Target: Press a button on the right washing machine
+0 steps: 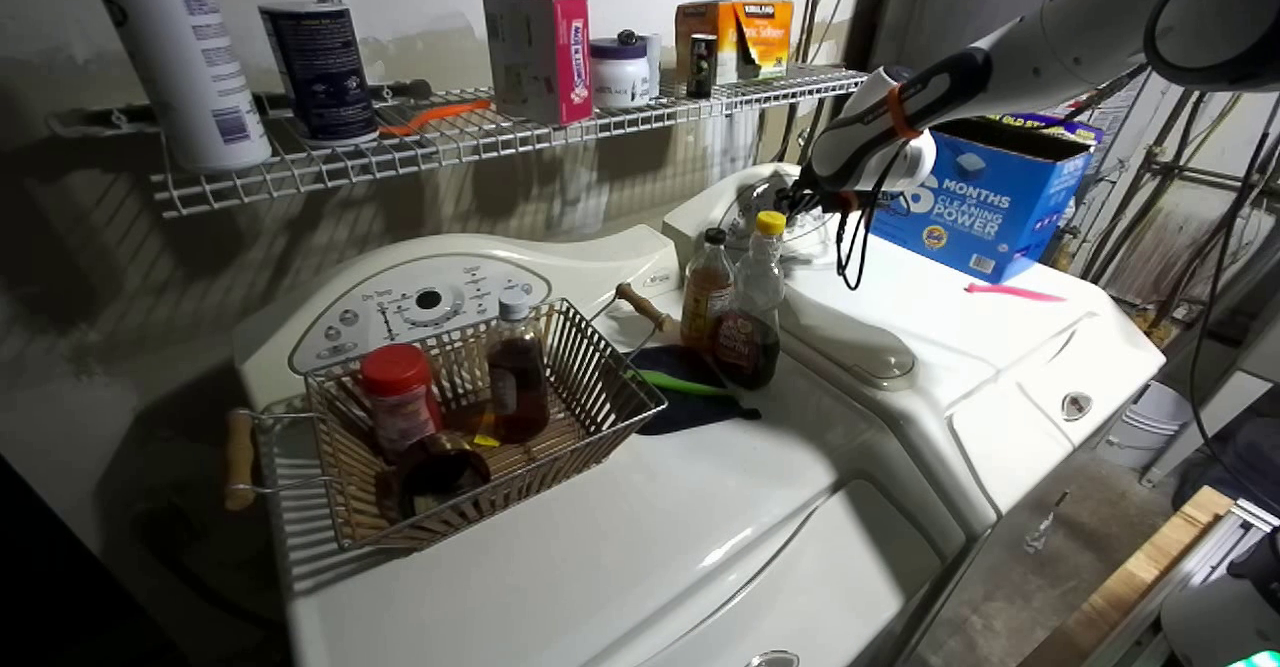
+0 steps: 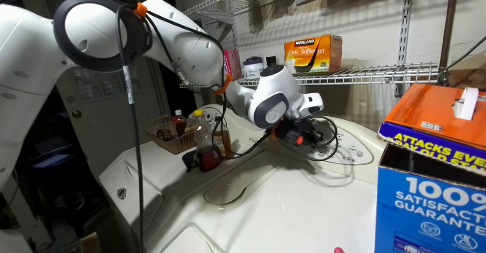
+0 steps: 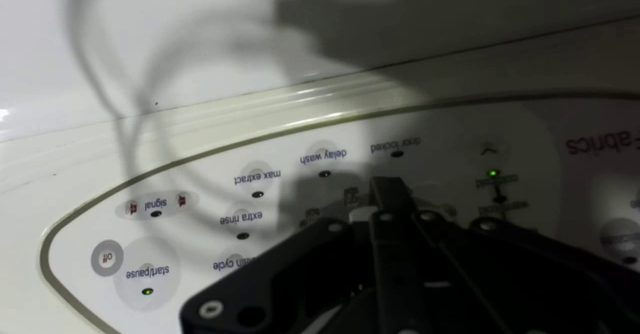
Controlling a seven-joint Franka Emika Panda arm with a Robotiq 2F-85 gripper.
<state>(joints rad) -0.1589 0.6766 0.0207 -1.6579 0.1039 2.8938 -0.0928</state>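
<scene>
Bring the gripper (image 3: 385, 181) in square to the sloping control panel (image 3: 200, 166) of the right washing machine (image 1: 930, 297), set behind the lid (image 2: 303, 203) and under the wire shelf (image 2: 379, 77) in both exterior views. Settle on one button first: the delay wash button (image 3: 323, 149) perhaps, as the nearest to the fingertips (image 3: 386, 190) in the wrist view, or the start/pause button (image 3: 146, 269), farther off, with a green light (image 3: 147, 291) lit. No telling the intended one. Then push lightly with the paired tips, straight into the panel, stop at the first give, and back off along the same line without sliding onto another button. Watch the loose cable (image 2: 336, 133) looping out beside the gripper, liable to drag over the panel or catch on the yellow-capped bottle (image 1: 755, 312) close by on the neighbouring machine (image 1: 560, 557).

As for the gripper, narrow: down to a blunt point in the wrist view, with the fingers together and nothing visible between. Holding nothing, by all appearances. Impossible to judge any touch on the panel, with dark shadow around the tips.
</scene>
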